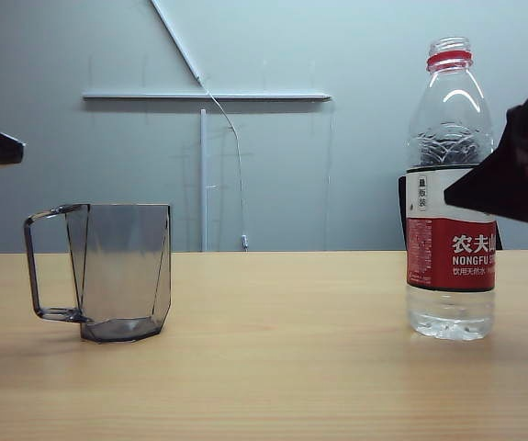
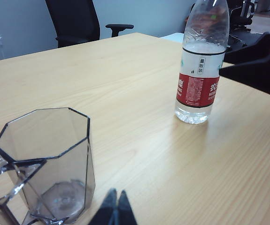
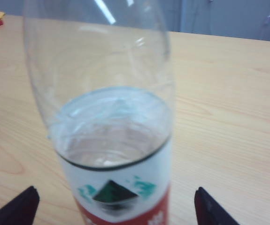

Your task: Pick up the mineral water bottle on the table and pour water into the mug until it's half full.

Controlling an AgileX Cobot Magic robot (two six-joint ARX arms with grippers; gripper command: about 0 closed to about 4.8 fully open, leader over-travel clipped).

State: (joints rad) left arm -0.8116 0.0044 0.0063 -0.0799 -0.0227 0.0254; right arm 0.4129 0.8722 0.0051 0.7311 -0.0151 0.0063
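**Lining up on the bottle: right claw is the one in position**

Looking at how things sit, the whole next move comes down to one thing: the bottle (image 1: 451, 193) stands straight up on the table (image 1: 273, 367), long axis vertical, and the right gripper (image 3: 113, 206) has it dead centre between its two fingertips. In the right wrist view the fingertips (image 3: 17, 206) show as dark wedges well apart on either side of the label, spread wide with nothing pinched yet. I can't see either tip touching the plastic, so I'd call it flanking, not gripping.

From the outside camera the right gripper (image 1: 507, 179) is a dark shape at label height, overlapping the bottle's side at the right edge. The cap is off, red neck ring showing, and the water (image 3: 111, 136) comes up roughly to the top of the label.

The mug (image 1: 107, 271) sits well apart from the bottle, over on the left of the table, upright and empty as far as I can tell, handle pointing away from the bottle.

The left gripper (image 2: 116, 208) hangs just above and beside the mug (image 2: 45, 164), fingertips pressed together, holding nothing. So it's nearer the mug, nowhere near the bottle.

My guess: the right claw only needs to ease in and close on the label band. Since the bottle is tall and open, a squeeze too high or too hard could tip it or slosh water out.
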